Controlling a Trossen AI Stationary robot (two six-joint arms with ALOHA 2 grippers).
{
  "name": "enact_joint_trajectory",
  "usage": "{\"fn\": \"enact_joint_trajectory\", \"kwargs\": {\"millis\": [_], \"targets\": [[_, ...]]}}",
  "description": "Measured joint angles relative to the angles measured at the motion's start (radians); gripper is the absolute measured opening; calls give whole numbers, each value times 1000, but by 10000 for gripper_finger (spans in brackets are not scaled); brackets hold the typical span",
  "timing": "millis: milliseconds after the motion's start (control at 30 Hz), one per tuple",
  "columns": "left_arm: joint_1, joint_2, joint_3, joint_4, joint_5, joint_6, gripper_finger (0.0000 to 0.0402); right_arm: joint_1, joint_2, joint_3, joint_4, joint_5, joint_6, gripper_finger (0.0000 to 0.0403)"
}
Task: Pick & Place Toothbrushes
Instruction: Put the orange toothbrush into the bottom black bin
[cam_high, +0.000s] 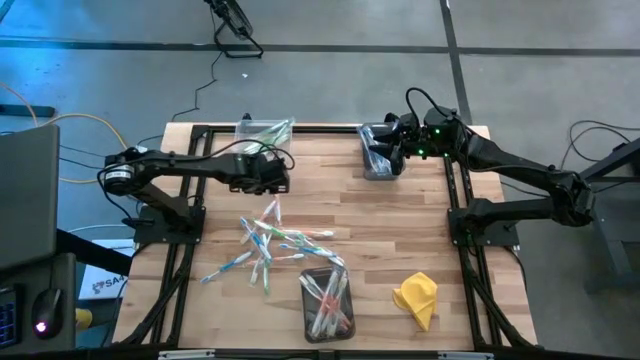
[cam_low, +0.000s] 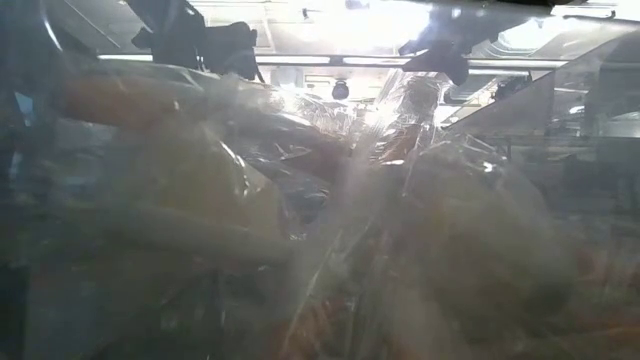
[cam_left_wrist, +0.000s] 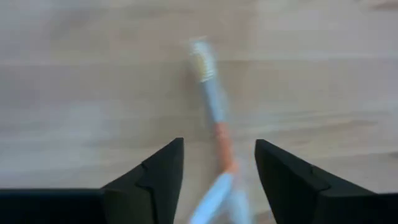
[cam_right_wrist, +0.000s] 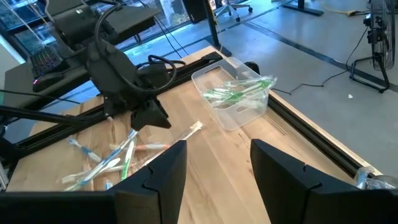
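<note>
Several toothbrushes (cam_high: 272, 243) lie loose in a pile on the wooden table, also seen in the right wrist view (cam_right_wrist: 102, 163). My left gripper (cam_high: 273, 186) hangs open just beyond the pile's far end, pointing steeply down. Below it a white toothbrush with an orange-red middle (cam_left_wrist: 214, 109) lies flat on the wood. Its handle runs between the two fingers (cam_left_wrist: 168, 171), and no touch shows. My right gripper (cam_right_wrist: 217, 162) stands open, holding nothing, above a grey bin (cam_high: 377, 165) at the table's far edge.
A clear bin (cam_right_wrist: 233, 102) with green toothbrushes stands at the far left edge (cam_high: 262, 130). A dark bin (cam_high: 327, 303) with several toothbrushes sits near the front edge, a yellow cloth (cam_high: 417, 298) to its right. Clear plastic fills the low view.
</note>
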Motion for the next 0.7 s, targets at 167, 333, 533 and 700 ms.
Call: {"fn": "enact_joint_trajectory", "kwargs": {"millis": [167,333,533,700], "targets": [[36,25,-12,100,-7,8,205,0,0,0,0,0,0,171],[84,75,-12,101,-8,36,195,0,0,0,0,0,0,171],[103,138,-12,136,-7,37,191,0,0,0,0,1,0,171],[102,175,-12,166,-4,37,191,0,0,0,-1,1,0,171]]}}
